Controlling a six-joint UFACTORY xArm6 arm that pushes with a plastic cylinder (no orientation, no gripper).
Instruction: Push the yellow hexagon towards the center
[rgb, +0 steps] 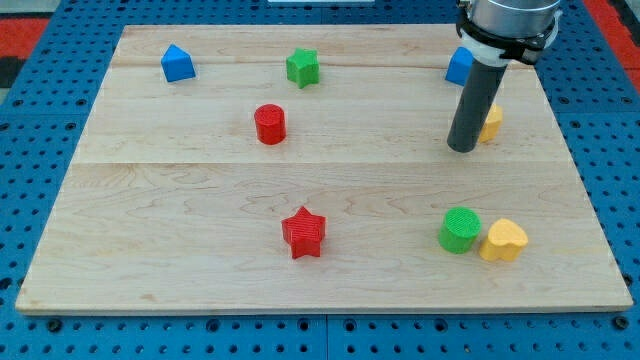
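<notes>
The yellow hexagon (492, 122) lies near the view's right edge of the wooden board (180, 200), mostly hidden behind my rod. My tip (461, 148) rests on the board just to the left of and slightly below the hexagon, touching or almost touching it. A blue block (459, 66) sits just above the rod, partly hidden by the arm.
A blue house-shaped block (177, 63) is at the top left, a green star (302, 67) at top centre, a red cylinder (270, 124) left of centre, a red star (304, 232) at bottom centre. A green cylinder (460, 229) and yellow heart (502, 241) sit together at bottom right.
</notes>
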